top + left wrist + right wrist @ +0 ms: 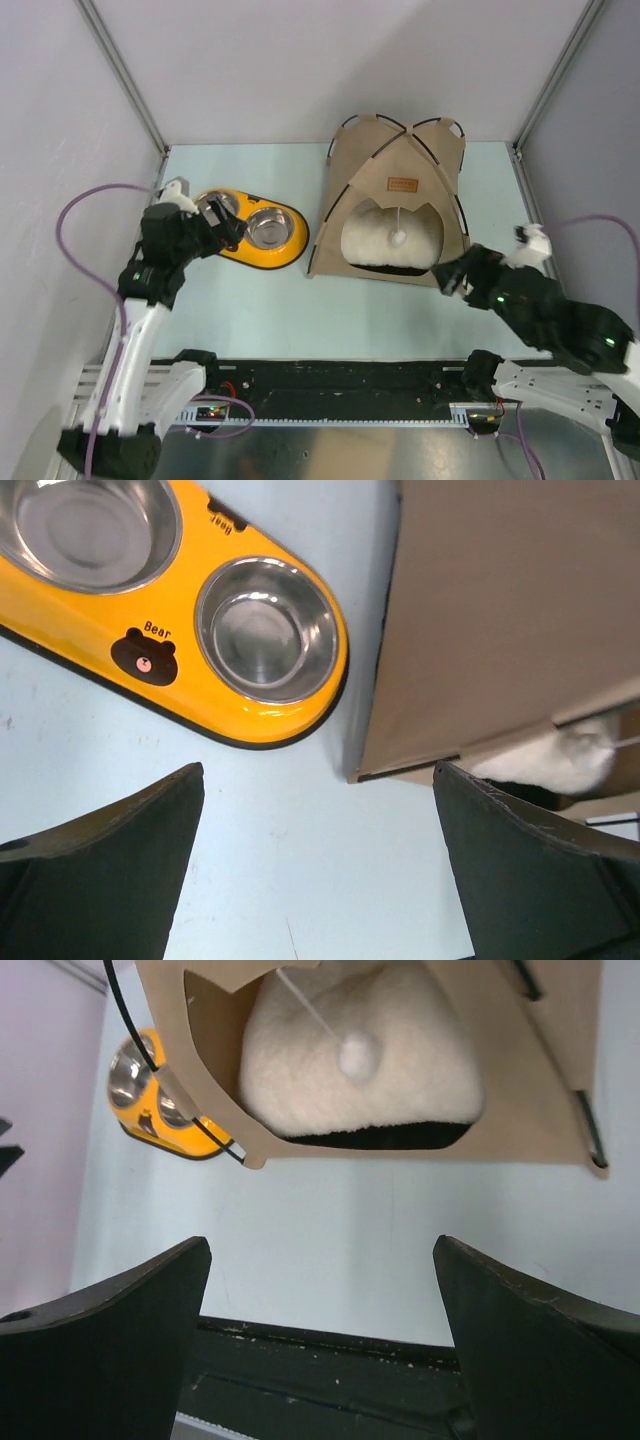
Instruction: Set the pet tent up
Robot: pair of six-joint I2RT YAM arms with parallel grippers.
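The tan pet tent [400, 165] stands upright at the table's centre right, with black poles, a brown label [402, 184] and a white pom-pom [398, 238] hanging in its opening. A cream pillow [390, 240] lies inside. My left gripper [232, 232] is open and empty over the yellow bowl holder, left of the tent; the left wrist view shows the tent's side [510, 610]. My right gripper [452, 275] is open and empty just off the tent's front right corner; the right wrist view shows the tent's opening [520, 1110] with the pillow [360, 1070] ahead.
A yellow double-bowl holder [285, 255] with two steel bowls lies left of the tent, also in the left wrist view [90, 615]. White walls and metal frame posts enclose the table. A black rail [330, 380] runs along the near edge.
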